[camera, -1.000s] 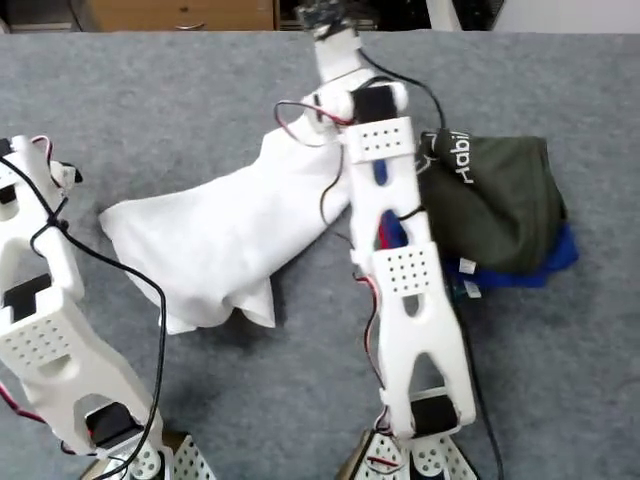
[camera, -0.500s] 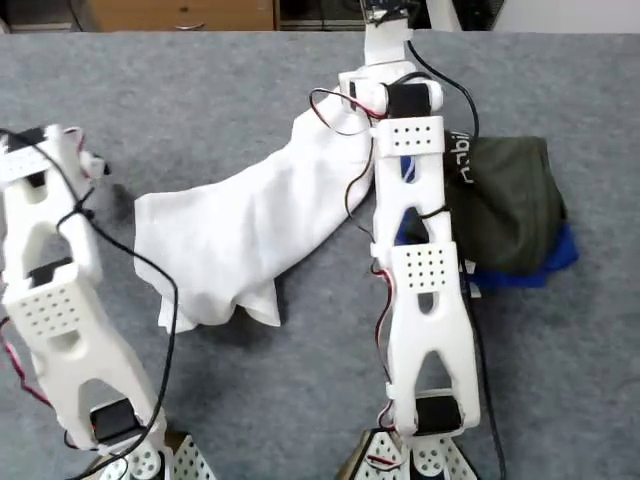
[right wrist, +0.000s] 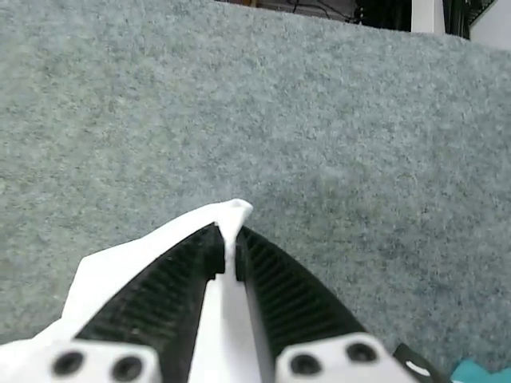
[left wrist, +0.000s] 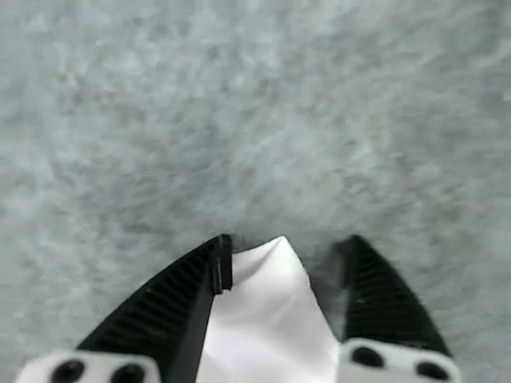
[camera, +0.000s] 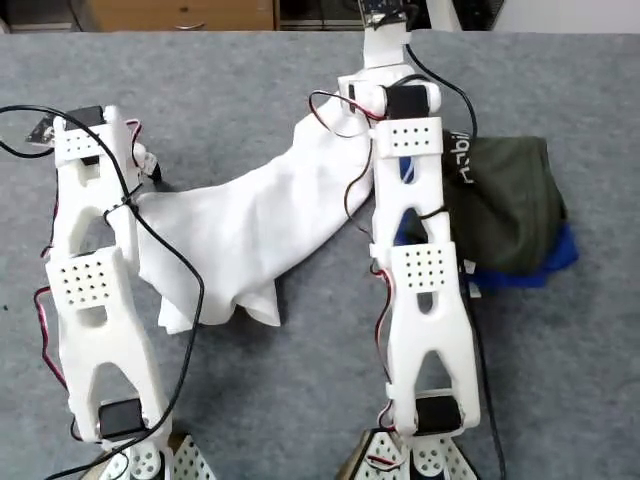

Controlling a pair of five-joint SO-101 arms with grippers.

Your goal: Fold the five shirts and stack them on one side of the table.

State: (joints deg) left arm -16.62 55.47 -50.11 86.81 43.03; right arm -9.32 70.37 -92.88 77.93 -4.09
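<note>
Two arms, one loose white shirt, one small stack of folded shirts on a grey table.

At the left, the left arm (camera: 85,290) stands over the white shirt's near-left edge. The left gripper (left wrist: 289,243) is spread wide, a corner of the white shirt (camera: 250,230) lying between its jaws. That shirt sprawls unfolded between the two arms, rumpled at its near edge. The right arm (camera: 420,280) stretches along its right side, and the right gripper (right wrist: 230,239) is pressed together, pinching the shirt's far corner. Just right of that arm is a folded dark green shirt (camera: 505,205) lying on a blue shirt (camera: 560,250). The table (camera: 200,90) is covered in grey felt, with bare stretches far left, in front and far right. A wooden cabinet (camera: 180,14) stands beyond the far edge.
</note>
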